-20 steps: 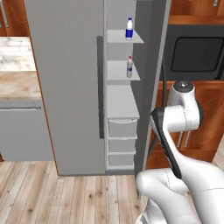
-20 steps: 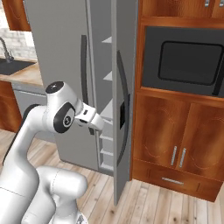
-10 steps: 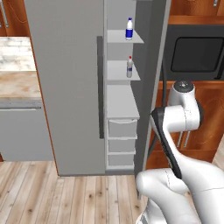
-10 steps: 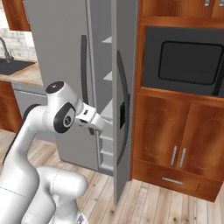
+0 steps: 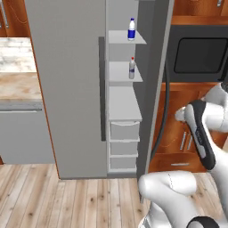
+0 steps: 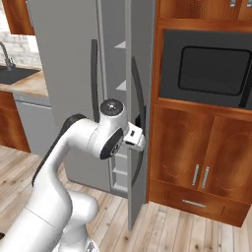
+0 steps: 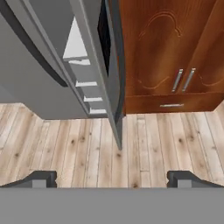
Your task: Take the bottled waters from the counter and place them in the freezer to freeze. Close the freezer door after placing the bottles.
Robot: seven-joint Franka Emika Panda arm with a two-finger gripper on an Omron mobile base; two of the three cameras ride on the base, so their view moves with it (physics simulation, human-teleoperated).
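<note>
Pale plank floor [image 7: 144,144] fronts the freezer [image 5: 71,80], door ajar. Both bottled waters [image 5: 132,29] stand upright on shelves at 12 o'clock. The hand [image 7: 111,179] is spread, empty.

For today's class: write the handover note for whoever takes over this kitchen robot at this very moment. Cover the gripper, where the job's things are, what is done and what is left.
Gripper: open, holding nothing, looking down at the wooden floor by the open door's edge.
Blue-capped bottle: upright on the top freezer shelf.
Red-capped bottle: upright on the shelf below.
Freezer door: swung wide open, edge-on beside the arm.
Done: both bottles stored inside.
Left: push the door shut.
</note>
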